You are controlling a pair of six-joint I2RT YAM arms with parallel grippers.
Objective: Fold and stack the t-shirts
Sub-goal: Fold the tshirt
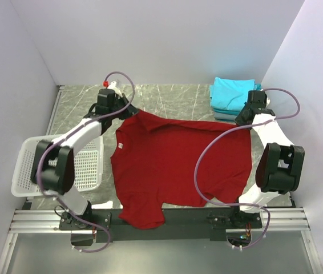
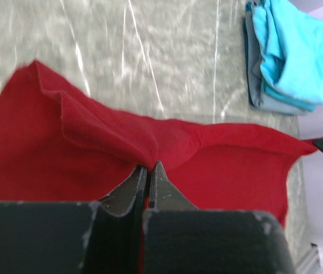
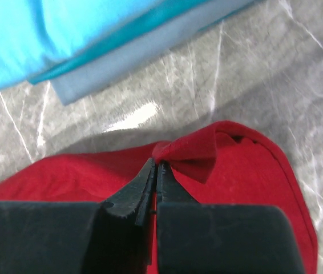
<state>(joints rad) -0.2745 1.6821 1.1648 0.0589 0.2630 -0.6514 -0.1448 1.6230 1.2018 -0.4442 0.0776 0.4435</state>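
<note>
On the table (image 1: 173, 97), the red t-shirt (image 1: 173, 162) lies spread, far edge pinched up.

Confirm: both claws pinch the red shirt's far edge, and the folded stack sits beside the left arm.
Wrong arm: the top view shows the folded stack beside the right arm. Left claw and right claw do pinch the red shirt at its far edge.

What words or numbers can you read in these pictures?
None can be read.
Small white neck label on the deep red cloth t-shirt: too small to read.
Folded turquoise t-shirts and white plastic lattice basket: no writing shows.
</note>
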